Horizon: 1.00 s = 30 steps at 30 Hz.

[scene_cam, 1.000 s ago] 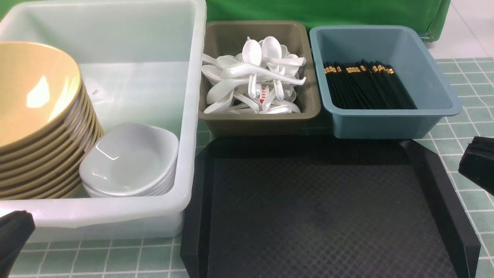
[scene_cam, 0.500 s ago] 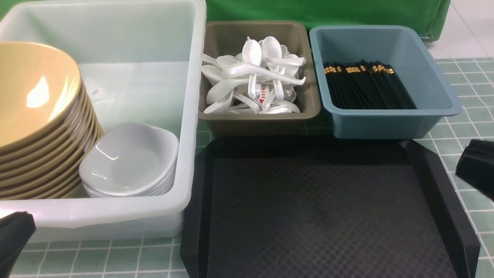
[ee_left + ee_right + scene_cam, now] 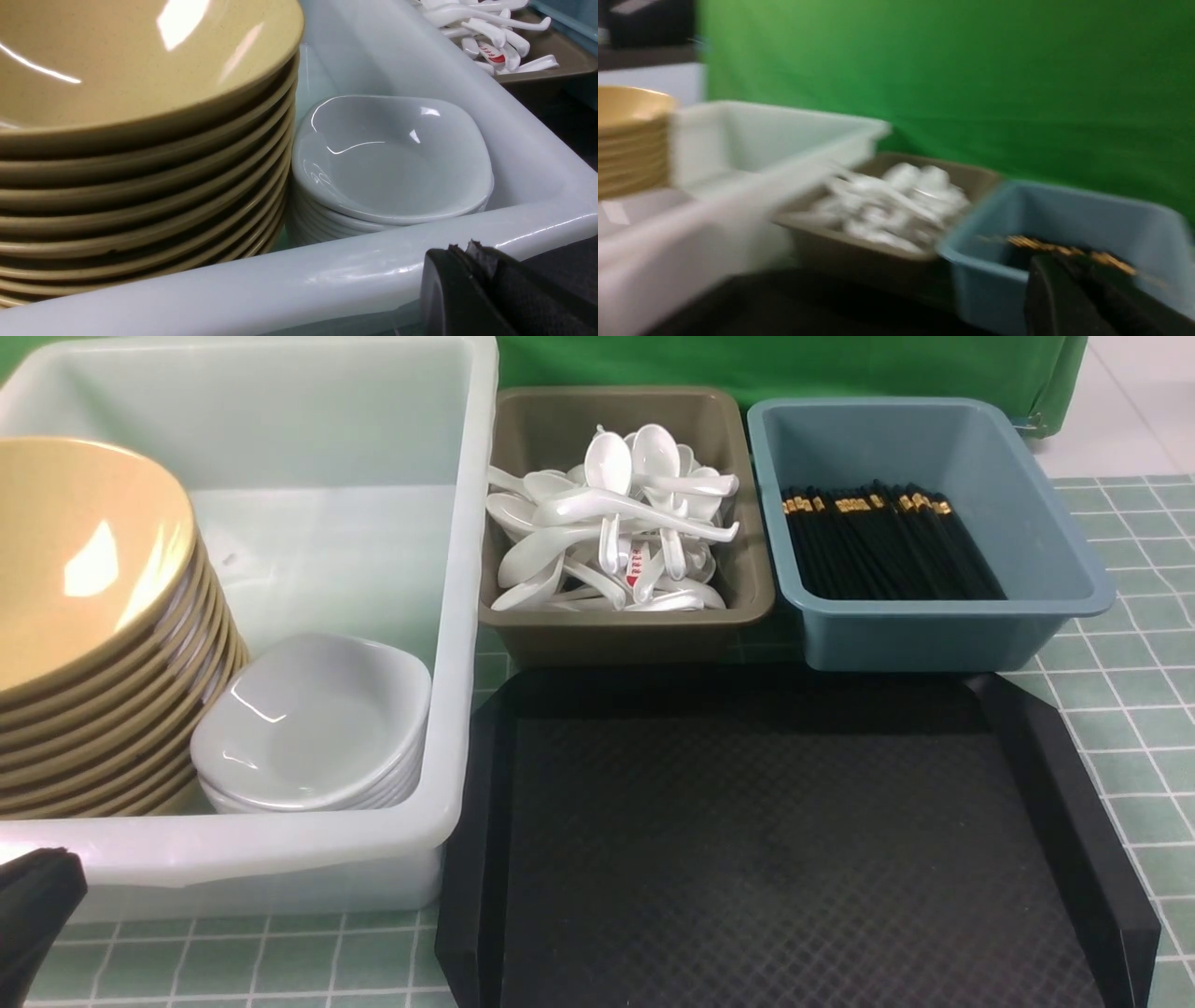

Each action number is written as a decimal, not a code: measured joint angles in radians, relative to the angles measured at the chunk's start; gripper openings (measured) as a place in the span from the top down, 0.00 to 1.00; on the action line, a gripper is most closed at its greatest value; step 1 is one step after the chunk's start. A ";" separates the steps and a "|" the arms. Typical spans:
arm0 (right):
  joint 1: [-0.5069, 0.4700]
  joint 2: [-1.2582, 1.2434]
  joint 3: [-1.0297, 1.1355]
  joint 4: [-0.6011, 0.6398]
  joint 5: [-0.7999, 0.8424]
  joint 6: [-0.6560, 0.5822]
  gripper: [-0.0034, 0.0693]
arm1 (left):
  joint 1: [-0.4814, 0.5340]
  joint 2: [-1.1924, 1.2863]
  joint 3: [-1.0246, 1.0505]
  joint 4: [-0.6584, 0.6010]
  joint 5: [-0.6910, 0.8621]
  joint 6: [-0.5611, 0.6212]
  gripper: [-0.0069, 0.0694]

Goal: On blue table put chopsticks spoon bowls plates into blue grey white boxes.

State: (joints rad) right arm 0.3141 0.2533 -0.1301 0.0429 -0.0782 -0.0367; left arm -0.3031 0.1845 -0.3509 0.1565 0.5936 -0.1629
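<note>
A stack of tan bowls (image 3: 84, 569) and a stack of white plates (image 3: 308, 719) stand in the big white box (image 3: 462, 616). The grey box (image 3: 625, 621) holds a heap of white spoons (image 3: 616, 523). Black chopsticks (image 3: 887, 541) lie in the blue box (image 3: 934, 635). My left gripper (image 3: 37, 877) rests at the white box's near left corner; the left wrist view shows the left gripper (image 3: 462, 247) shut and empty outside the rim. My right gripper (image 3: 1064, 261) shows only in the blurred right wrist view, shut and empty, near the blue box (image 3: 994, 270).
A black diamond-textured tray (image 3: 794, 849) lies in front of the grey and blue boxes with nothing on it. The blue table (image 3: 1139, 728) shows to the tray's right and along the front. A green cloth (image 3: 794, 364) hangs behind the boxes.
The right gripper, which was at the front view's right edge, has left that view, and its jaws have closed. The left gripper and the tableware have not moved.
</note>
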 joint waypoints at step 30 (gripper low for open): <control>-0.282 -0.265 0.159 -0.157 0.382 0.193 0.90 | 0.000 0.000 0.000 0.000 0.002 0.000 0.92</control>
State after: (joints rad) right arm 0.0321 -0.0112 0.0286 -0.1145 0.3036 0.1565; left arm -0.3031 0.1845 -0.3509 0.1565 0.5956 -0.1629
